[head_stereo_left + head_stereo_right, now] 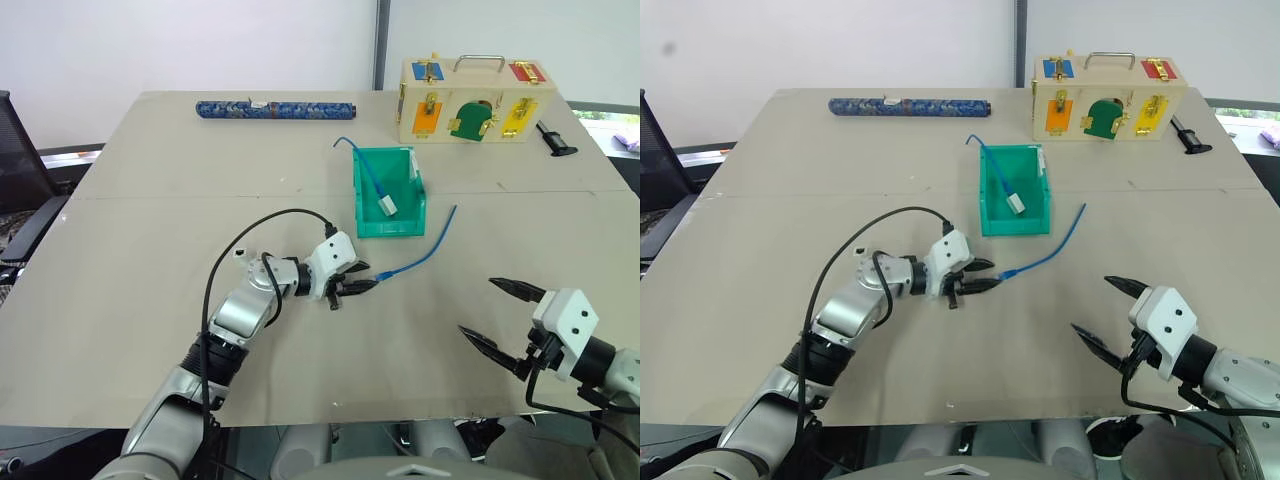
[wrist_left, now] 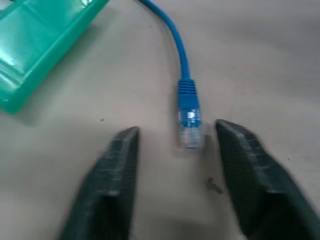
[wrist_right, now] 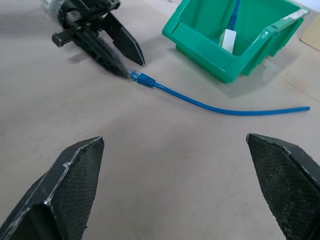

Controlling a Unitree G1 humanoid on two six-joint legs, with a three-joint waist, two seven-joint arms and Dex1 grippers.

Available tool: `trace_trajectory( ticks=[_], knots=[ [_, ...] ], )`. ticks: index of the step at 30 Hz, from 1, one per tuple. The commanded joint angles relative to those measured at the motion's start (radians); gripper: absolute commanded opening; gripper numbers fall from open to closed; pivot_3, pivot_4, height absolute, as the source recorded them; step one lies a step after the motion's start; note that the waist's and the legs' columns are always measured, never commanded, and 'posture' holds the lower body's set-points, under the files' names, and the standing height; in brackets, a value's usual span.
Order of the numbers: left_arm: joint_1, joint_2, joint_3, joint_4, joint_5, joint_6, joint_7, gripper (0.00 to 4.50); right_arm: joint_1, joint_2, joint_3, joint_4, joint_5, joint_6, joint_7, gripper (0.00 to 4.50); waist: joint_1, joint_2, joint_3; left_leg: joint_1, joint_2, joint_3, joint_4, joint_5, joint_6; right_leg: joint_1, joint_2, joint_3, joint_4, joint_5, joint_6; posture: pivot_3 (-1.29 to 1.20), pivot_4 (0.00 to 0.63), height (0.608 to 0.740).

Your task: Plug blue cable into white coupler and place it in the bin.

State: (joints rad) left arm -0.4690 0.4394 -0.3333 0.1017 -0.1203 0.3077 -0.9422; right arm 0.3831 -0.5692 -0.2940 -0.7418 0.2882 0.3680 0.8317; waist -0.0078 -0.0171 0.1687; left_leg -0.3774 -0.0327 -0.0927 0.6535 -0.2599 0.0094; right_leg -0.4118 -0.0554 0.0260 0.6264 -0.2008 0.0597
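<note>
Bin (image 1: 372, 200): teal-green, upright on the table, holding the white coupler (image 1: 388, 207) with a blue cord plugged in and trailing over the rear rim. Blue cable (image 1: 425, 250): loose, lying flat just in front of the bin's right corner, curved, clear plug end away from the bin.

The right claw (image 3: 175, 195) stands wide open over the tabletop (image 3: 165, 150). Beyond it the left claw (image 3: 122, 62) meets the blue cable (image 3: 210, 105) at its plug, near the bin (image 3: 210, 55) holding the white coupler (image 3: 229, 40).
</note>
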Motion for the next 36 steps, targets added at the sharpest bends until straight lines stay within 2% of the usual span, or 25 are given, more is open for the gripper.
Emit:
trace_trajectory(
  ticks=[1,2,6,12,15,16,17,25,30,36],
  knots=[
    [0.008,-0.008,-0.032,0.032,0.018,-0.020,-0.031,0.29,0.011,0.003,0.002,-0.046,0.017,0.017,-0.046,4.50,0.000,0.000,0.000,0.000,0.000,0.000,0.000,0.000,0.000,0.000,0.000,0.000,0.000,0.000,0.000,0.00,0.150,0.740],
    [0.006,-0.007,-0.031,0.040,0.019,-0.025,-0.038,0.04,0.013,0.008,0.009,-0.051,0.019,0.035,-0.066,4.50,0.000,0.000,0.000,0.000,0.000,0.000,0.000,0.000,0.000,0.000,0.000,0.000,0.000,0.000,0.000,0.00,0.150,0.740],
    [0.023,-0.001,0.015,0.021,-0.045,-0.091,-0.109,0.04,0.002,0.063,0.033,-0.094,0.085,0.157,-0.172,4.50,0.001,0.000,0.000,0.000,0.000,0.000,0.000,0.000,0.000,0.000,0.000,0.000,0.000,0.000,0.000,0.00,0.150,0.740],
    [0.064,-0.016,0.106,-0.086,-0.160,-0.273,-0.189,0.04,-0.068,0.237,0.067,-0.131,0.370,0.483,-0.395,4.50,0.000,0.000,0.000,-0.001,0.001,-0.004,0.000,0.000,0.000,-0.001,-0.001,0.000,0.000,0.000,-0.001,0.00,0.150,0.740],
    [0.045,-0.043,0.132,-0.073,-0.145,-0.409,-0.170,0.00,-0.145,0.338,0.081,-0.133,0.515,0.552,-0.508,3.66,0.001,0.001,-0.001,-0.001,0.001,-0.006,0.000,0.000,0.000,-0.001,-0.001,0.000,0.000,0.000,-0.001,0.00,0.150,0.740],
    [0.039,-0.048,0.136,-0.065,-0.141,-0.441,-0.167,0.00,-0.170,0.357,0.086,-0.138,0.553,0.566,-0.539,3.17,0.001,0.001,-0.001,-0.001,0.001,-0.006,0.000,0.000,0.000,-0.001,-0.001,0.000,0.000,0.000,-0.001,0.00,0.150,0.740],
    [0.032,-0.055,0.141,-0.054,-0.140,-0.465,-0.164,0.00,-0.201,0.378,0.089,-0.131,0.584,0.579,-0.577,2.92,0.000,0.001,-0.001,-0.001,0.001,-0.006,0.000,0.000,0.000,-0.001,-0.001,0.000,0.000,0.000,-0.001,0.00,0.150,0.740],
    [0.005,-0.060,0.139,0.002,-0.105,-0.641,-0.165,0.00,-0.392,0.455,0.118,-0.063,0.824,0.618,-0.806,2.92,-0.006,0.001,-0.001,-0.002,0.000,-0.004,-0.001,0.000,0.000,-0.002,0.001,0.000,0.000,0.000,-0.001,0.00,0.150,0.740],
    [-0.002,-0.062,0.128,0.010,-0.094,-0.673,-0.160,0.00,-0.437,0.444,0.131,-0.023,0.915,0.590,-0.875,1.56,-0.006,0.001,-0.001,-0.002,0.000,-0.003,-0.001,0.000,0.000,-0.002,0.001,-0.001,0.000,0.000,-0.001,0.00,0.150,0.740],
    [0.003,-0.067,0.122,-0.005,-0.087,-0.679,-0.147,0.00,-0.460,0.395,0.161,0.005,0.975,0.570,-0.917,1.56,-0.007,0.001,0.000,-0.002,0.000,-0.003,-0.001,0.000,0.000,-0.002,0.001,-0.001,0.000,0.000,-0.001,0.00,0.150,0.740]
  ],
)
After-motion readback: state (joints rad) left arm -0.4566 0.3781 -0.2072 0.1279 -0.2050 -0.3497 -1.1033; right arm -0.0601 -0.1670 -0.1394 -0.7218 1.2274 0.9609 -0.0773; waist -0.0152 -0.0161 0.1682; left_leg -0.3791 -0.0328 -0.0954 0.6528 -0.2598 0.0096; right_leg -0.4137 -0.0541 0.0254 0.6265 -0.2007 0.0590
